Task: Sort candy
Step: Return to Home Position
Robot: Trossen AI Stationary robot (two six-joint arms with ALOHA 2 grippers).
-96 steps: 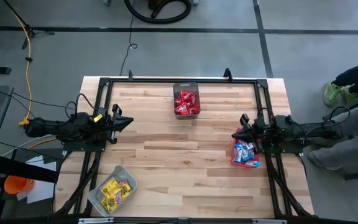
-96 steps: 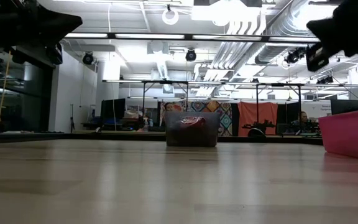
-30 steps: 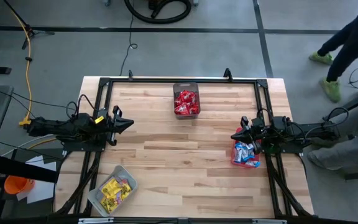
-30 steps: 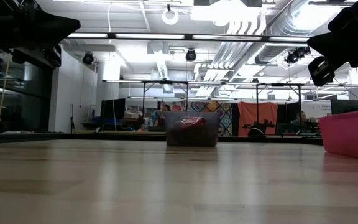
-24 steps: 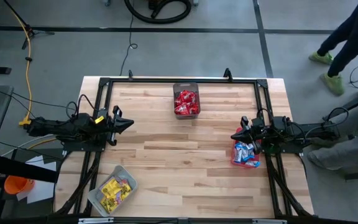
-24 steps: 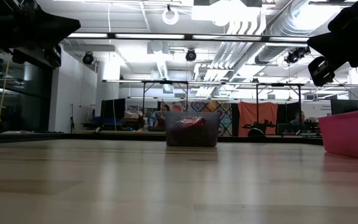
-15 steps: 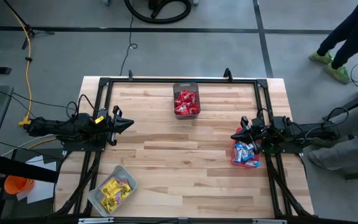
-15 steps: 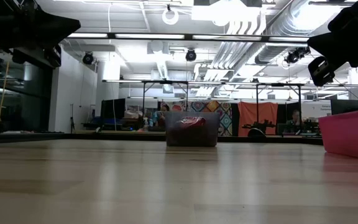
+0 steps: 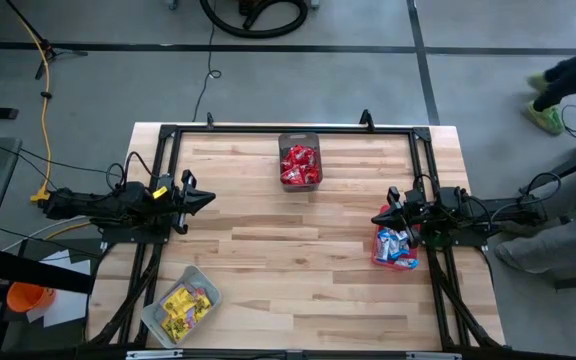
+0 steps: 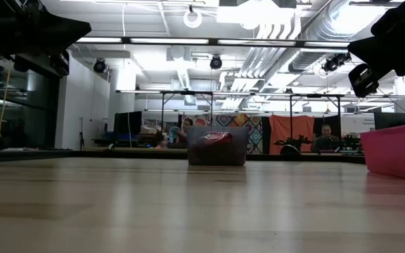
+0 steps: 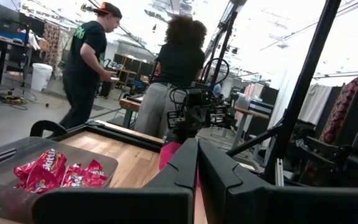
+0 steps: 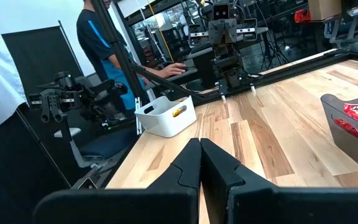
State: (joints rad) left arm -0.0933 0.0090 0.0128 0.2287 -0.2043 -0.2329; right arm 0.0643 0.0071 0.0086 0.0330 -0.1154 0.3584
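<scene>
- At the lower left of the high view, the pale grey bin [image 9: 151, 313] sits askew on the corner of the table [image 9: 298, 265]. The yellow candy [image 9: 186, 303] is heaped inside it.
- At mid-left, the left gripper [image 9: 207, 199] points toward the right of the frame, along the table's long axis. Its fingers are pressed together on nothing, which its own wrist view confirms. It is the nearer arm to the grey bin.
- At mid-right, the right gripper [image 9: 379, 217] points back toward the left, also pressed together and empty. The red bin [image 9: 376, 256] lies just below its tip in the frame, partly under the arm, and holds the blue-and-white candy [image 9: 394, 243].
- No packet shows on the bare wood between the arms, so the sorting looks complete. For pulling back to rest, the right gripper is already above the red bin's rim.
- At upper centre, the dark plastic bin [image 9: 299, 136] stands well apart from both grippers, with the red candy [image 9: 299, 166] inside. The red packets carry pale lettering, possibly a brand name, but it is too small to read.
- Beyond the table, at the upper right edge, a person [image 9: 575, 68] shows only as a leg and a green shoe.
</scene>
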